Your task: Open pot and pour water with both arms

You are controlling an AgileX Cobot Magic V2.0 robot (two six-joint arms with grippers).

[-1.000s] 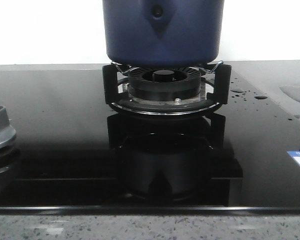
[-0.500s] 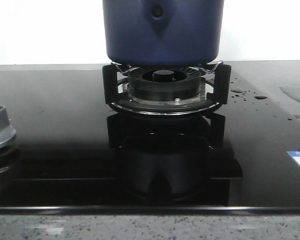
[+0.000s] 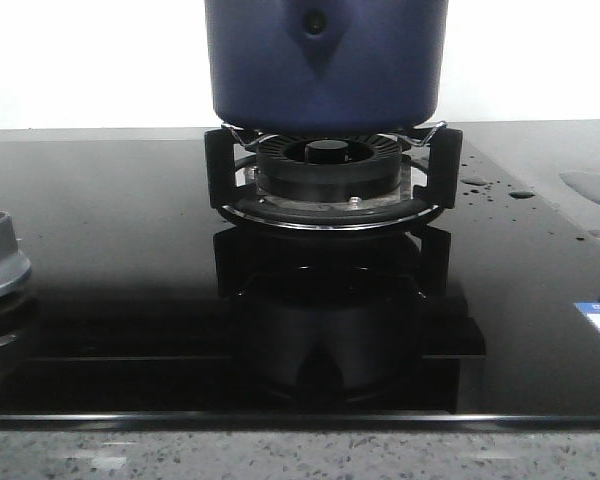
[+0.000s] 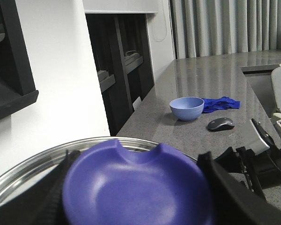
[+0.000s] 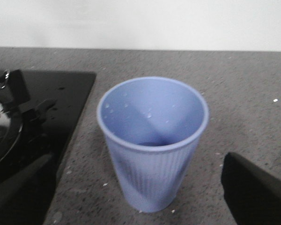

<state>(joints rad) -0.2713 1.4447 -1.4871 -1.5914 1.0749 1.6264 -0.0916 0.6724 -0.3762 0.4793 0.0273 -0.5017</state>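
The pot [image 3: 325,65] sits on the black burner stand [image 3: 330,175] at the far middle of the glass cooktop [image 3: 110,260]; its teardrop handle mount with the rivet faces you in the front view. The top of the pot is cut off there, so you cannot check from this view whether the lid is on.

In the left wrist view, the left gripper [image 4: 136,187] has a dark finger on each side of a round purple knob [image 4: 136,185], which sits on a shiny metal lid [image 4: 33,164]. The fingers seem clenched on the knob, though the contact itself is not clearly seen. I think this grip is chosen because the knob is the only safe place to lift the lid straight up.

In the right wrist view, the right gripper [image 5: 136,197] is released — its fingers stand wide apart on both sides of a light blue ribbed cup [image 5: 152,140]. The cup stands upright on the grey counter [image 5: 234,89], just beside the cooktop edge, probably so that the water has a short way to go.

Far behind the lid you see a blue bowl [image 4: 186,108], a blue cloth [image 4: 221,103] and a computer mouse [image 4: 220,124] — they look not needed now.
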